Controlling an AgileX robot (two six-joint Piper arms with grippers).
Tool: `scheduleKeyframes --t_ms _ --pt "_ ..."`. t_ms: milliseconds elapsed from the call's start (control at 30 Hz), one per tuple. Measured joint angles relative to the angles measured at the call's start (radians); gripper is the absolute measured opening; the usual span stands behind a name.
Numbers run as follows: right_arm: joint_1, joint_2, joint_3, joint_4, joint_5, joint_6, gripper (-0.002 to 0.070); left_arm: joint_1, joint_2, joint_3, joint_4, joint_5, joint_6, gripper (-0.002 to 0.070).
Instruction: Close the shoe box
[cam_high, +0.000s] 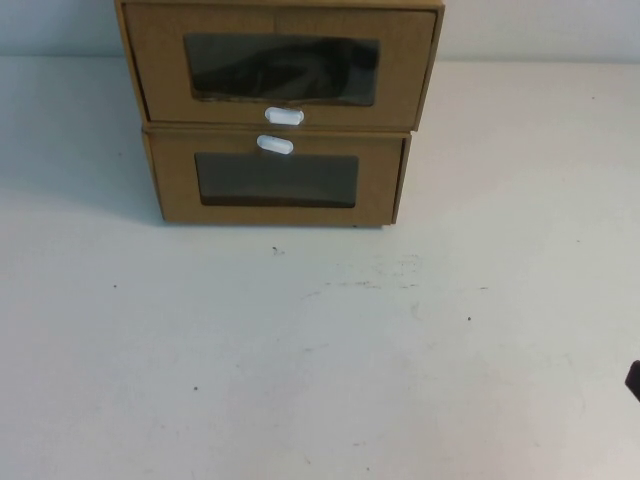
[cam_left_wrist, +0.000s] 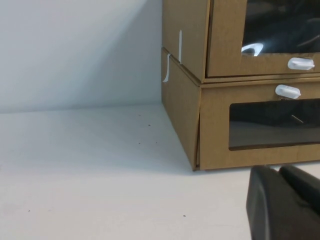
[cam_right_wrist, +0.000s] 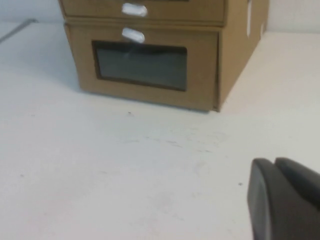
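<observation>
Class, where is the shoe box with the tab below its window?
In the high view, the shoe box sits at top centre, stacked directly on the similar brown box.

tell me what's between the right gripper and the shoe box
Only bare white table, as the right wrist view shows: the right gripper sits low and near, the shoe box stacked on the lower box.
</observation>
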Motion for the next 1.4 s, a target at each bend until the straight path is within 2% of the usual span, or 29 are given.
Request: scheduleKeyframes --t_ms 167,300,433,767,1400 --pt "-0.191 -0.068 0.023 -0.014 0.045 -0.011 -0.0013 0.000 0.000 0.000 0.000 0.000 0.000 -0.0005" --pt "-0.361 -0.190 0.123 -0.018 0.041 -0.011 -0.0013 0.000 0.000 0.000 0.000 0.000 0.000 -0.0005" --pt "-0.443 -0.324 0.214 -0.019 0.034 -0.013 -0.0013 0.000 0.000 0.000 0.000 0.000 0.000 -0.0005" --pt "-0.460 -0.383 0.220 -0.022 0.259 -0.015 -0.0013 0.000 0.000 0.000 -0.002 0.002 0.000 -0.0005" --pt "-0.460 -0.383 0.220 -0.022 0.271 -0.015 -0.0013 0.000 0.000 0.000 -0.004 0.002 0.000 -0.0005"
